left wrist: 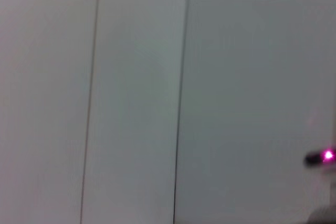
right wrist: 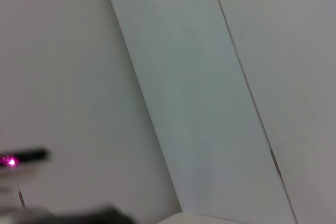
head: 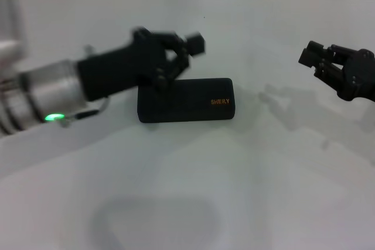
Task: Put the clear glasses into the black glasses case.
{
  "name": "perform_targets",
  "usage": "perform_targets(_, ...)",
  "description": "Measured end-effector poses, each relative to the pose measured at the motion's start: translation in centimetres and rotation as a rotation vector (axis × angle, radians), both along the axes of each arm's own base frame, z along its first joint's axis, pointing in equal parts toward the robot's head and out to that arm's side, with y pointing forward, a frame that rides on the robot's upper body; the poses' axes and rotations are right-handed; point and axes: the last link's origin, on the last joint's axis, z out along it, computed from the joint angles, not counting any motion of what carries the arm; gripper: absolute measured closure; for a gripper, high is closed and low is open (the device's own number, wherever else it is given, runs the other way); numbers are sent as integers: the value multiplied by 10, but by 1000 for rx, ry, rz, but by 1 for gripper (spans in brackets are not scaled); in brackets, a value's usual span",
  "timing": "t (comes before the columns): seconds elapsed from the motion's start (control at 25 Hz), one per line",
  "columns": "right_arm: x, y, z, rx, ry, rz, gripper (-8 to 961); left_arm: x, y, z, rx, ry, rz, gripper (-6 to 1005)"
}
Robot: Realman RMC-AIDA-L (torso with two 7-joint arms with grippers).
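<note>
L gripper (head: 186, 48) sits upper left of centre in the head view, just over the back edge of the black glasses case (head: 185, 100); can't tell if its jaws are apart or together. Case lies shut, mid-frame on the white table (head: 234, 191), "SHERY" showing. R gripper (head: 316, 58) hangs at far right, well apart from it, jaws a bit spread.

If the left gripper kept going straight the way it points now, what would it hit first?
The left gripper points toward the robot's right, above the far edge of the closed black glasses case. Its line looks free over the white table; farther right hangs the right gripper, though depth is unclear.
</note>
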Motion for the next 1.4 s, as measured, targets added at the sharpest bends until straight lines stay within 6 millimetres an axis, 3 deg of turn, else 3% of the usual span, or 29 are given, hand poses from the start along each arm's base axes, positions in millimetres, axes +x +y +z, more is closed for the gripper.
perform_targets(0.16, -3, 0, -2, -6, -49, 51, 644, 5, -19, 29, 82, -30, -86, 962)
perform_targets(0.4, -19, -5, -7, -70, -163, 227, 637, -15, -34, 35, 80, -14, -45, 801)
perform_targets(0.44, -21, -5, -7, -83, -173, 248, 636, -29, -42, 35, 60, 20, -12, 774)
perform_targets(0.48, -25, -6, -8, -100, -187, 275, 635, -32, -44, 35, 53, 27, -5, 572)
perform_targets(0.6, -34, -5, -11, -141, -226, 343, 632, -48, -52, 38, 2, 47, 47, 508)
perform_targets(0.8, -52, -3, -21, -207, -311, 438, 403, -60, -67, 43, -37, -11, 64, 403)
perform_targets(0.92, -59, -3, -27, -221, -346, 479, 327, -63, -73, 35, -94, 14, 69, 339)
perform_targets(1.12, -68, -1, -42, -239, -417, 520, 199, -70, -79, 26, -163, 64, 92, 114)
perform_targets(1.4, -71, -2, -45, -230, -412, 529, 188, -71, -81, 22, -185, 89, 91, 106)
